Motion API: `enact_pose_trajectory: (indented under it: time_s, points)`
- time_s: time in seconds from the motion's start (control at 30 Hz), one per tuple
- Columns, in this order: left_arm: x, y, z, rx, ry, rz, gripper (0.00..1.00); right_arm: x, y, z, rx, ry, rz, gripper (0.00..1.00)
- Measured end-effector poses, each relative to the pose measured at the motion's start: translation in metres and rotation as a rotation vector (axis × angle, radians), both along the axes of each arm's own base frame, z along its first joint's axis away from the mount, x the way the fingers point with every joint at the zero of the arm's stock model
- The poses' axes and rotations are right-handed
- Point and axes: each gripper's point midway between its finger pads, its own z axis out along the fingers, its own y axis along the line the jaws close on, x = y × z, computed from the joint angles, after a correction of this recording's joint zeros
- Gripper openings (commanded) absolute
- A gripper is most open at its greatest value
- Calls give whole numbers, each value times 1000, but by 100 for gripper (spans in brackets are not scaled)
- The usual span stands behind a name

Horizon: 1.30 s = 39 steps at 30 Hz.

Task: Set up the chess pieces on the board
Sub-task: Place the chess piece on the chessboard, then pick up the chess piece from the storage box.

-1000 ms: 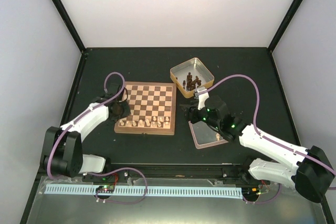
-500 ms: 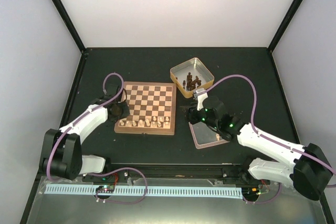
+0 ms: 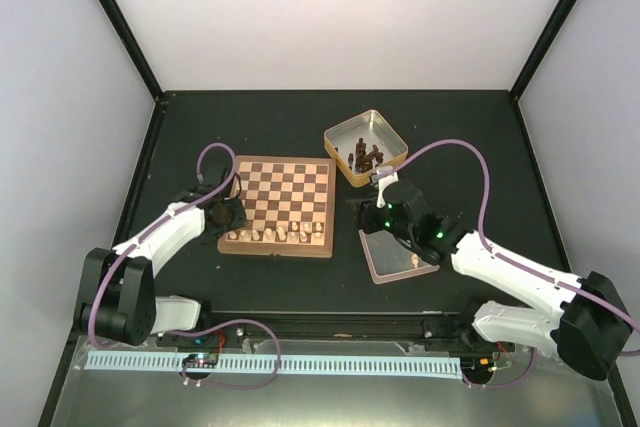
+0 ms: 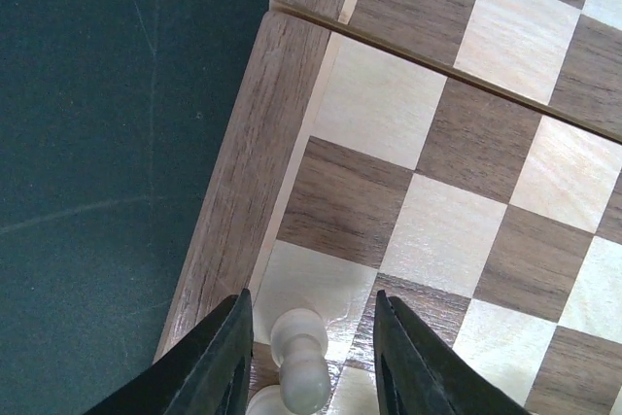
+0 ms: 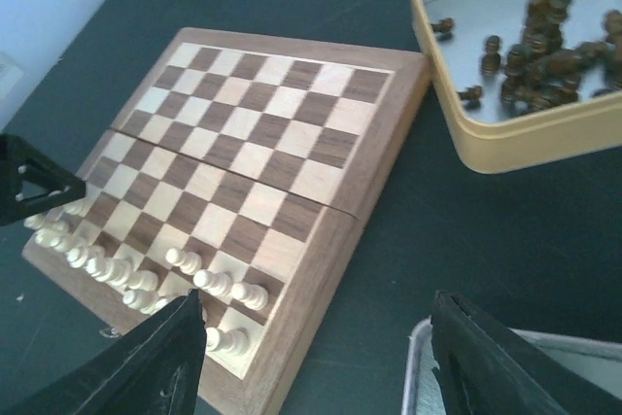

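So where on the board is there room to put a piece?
The far rows of the board are bare, up to its far edge. The dark table between the board and the tin is free too. It is crowded along the near edge: pale pieces stand there, with the left gripper around one.

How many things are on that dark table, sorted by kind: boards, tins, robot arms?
Square wooden chessboard: 1
Square metal tins: 2, the yellow-rimmed tin and the pinkish tin
White robot arms: 2, left arm and right arm
Total: 5

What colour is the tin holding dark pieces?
The tin is yellow outside, silvery inside; right wrist view.
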Motion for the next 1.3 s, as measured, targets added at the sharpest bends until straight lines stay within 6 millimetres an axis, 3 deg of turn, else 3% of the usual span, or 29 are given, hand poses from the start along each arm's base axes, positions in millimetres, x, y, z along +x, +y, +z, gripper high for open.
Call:
enact_pose_trajectory:
  time_s: [0.17, 0.27, 0.5, 0.7, 0.9, 1.13, 1.3]
  points:
    - [2, 0, 2, 3, -5, -11, 37, 5, -18, 2, -38, 59, -114, 62]
    - [4, -1, 10, -1, -29, -17, 39, 9, -40, -6, -68, 123, -207, 60]
    - [13, -6, 51, -39, -159, -32, 41, 1, -112, -45, -205, 314, -449, 43]
    - [13, -24, 93, -146, -290, -93, 41, -5, -145, -76, -278, 406, -554, 42]
    - [5, -43, 126, -256, -381, -175, 41, -13, -154, -117, -363, 522, -582, 39]
    - [-2, -53, 138, -312, -408, -221, 41, -24, -149, -126, -367, 578, -529, 42]
    - [-3, -56, 139, -325, -406, -231, 41, -47, -151, -135, -381, 634, -467, 33]
